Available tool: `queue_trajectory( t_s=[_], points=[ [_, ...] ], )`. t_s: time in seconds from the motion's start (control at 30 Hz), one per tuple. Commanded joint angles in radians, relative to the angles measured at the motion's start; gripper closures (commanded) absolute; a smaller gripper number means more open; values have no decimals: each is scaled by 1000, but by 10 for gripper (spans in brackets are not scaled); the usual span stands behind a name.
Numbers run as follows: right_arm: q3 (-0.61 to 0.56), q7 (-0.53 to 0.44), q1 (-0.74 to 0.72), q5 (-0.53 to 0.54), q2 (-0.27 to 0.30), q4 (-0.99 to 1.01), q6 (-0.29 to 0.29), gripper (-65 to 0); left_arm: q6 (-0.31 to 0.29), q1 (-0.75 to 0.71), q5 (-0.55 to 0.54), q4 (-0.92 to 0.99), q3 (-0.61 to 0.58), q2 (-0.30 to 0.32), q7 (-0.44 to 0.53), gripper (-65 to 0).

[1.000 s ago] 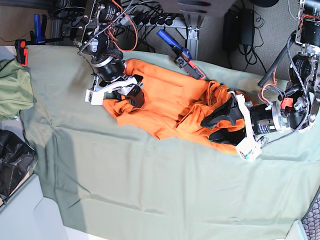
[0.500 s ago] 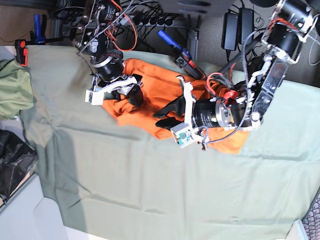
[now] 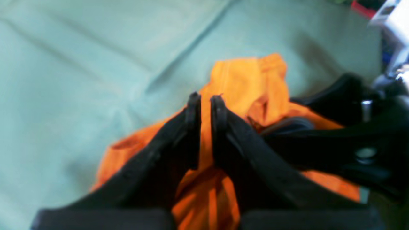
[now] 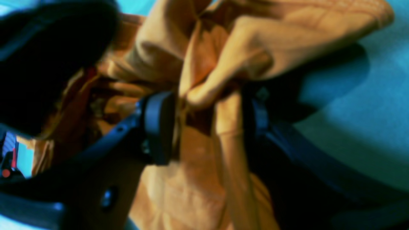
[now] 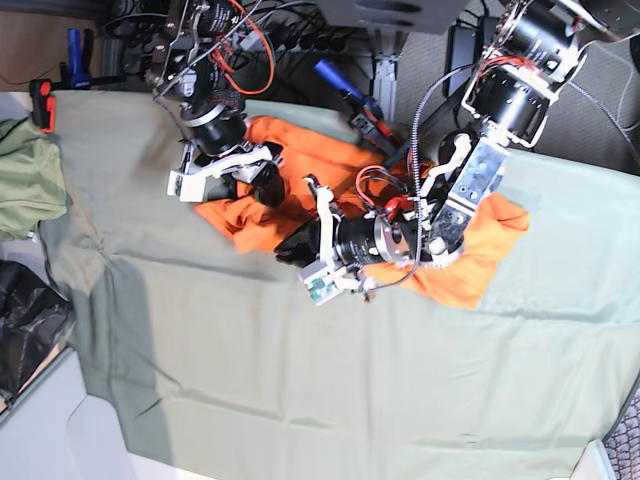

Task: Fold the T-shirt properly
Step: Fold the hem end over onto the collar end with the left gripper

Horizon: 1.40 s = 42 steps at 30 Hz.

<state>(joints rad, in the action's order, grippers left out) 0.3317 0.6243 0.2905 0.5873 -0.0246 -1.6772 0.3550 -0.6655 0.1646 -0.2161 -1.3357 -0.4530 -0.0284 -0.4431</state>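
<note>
Two tools, one T-shirt (image 5: 320, 165)

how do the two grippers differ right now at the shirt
The left gripper has its jaws almost closed, with none of the T-shirt between them. The right gripper has its jaws set wider, around a thick bunch. In the base view the left gripper lies out over the shirt's middle, and the right gripper sits at its far edge. Only the right one has orange cloth between its jaws.
</note>
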Motion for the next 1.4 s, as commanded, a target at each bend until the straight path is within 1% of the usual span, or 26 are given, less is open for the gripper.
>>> queue_trajectory(
  t_s=[0.0,0.13,0.3,0.4,0.57,0.7,0.73,0.83,1.23,1.3,1.33,1.37],
  points=[
    [1,12,3,-4,5,-10,80,-323,0,24,-7,5,-3,-16,45,-55],
    [1,12,3,-4,5,-10,80,-323,0,23,23,64,-42,-26,90,-55],
    [1,12,3,0,5,-10,80,-324,3,11,51,87,-124,-24,92,-56],
    [1,13,3,27,5,-10,80,-324,4,-6,50,87,-148,-24,92,-56],
    [1,13,3,69,5,-11,87,-325,4,-27,48,87,-151,-24,92,-56],
    [15,13,3,100,5,-11,87,-371,4,-32,29,86,-151,-24,92,-56],
    [23,14,3,115,5,-11,87,-374,4,-32,29,86,-151,-24,90,-56],
    [36,16,-2,136,5,-13,87,-374,4,-39,29,86,-151,-24,87,-56],
    [35,23,-2,141,5,-47,87,-373,4,-48,29,86,-151,-24,77,-56],
    [35,7,-2,138,5,-47,87,-372,4,-49,27,86,-151,-24,76,-56],
    [36,0,-2,138,5,-47,87,-364,4,-49,26,86,-151,-24,76,-56],
    [36,-7,-2,136,5,-47,87,-338,4,-49,25,86,-150,-24,75,-56]
  ],
)
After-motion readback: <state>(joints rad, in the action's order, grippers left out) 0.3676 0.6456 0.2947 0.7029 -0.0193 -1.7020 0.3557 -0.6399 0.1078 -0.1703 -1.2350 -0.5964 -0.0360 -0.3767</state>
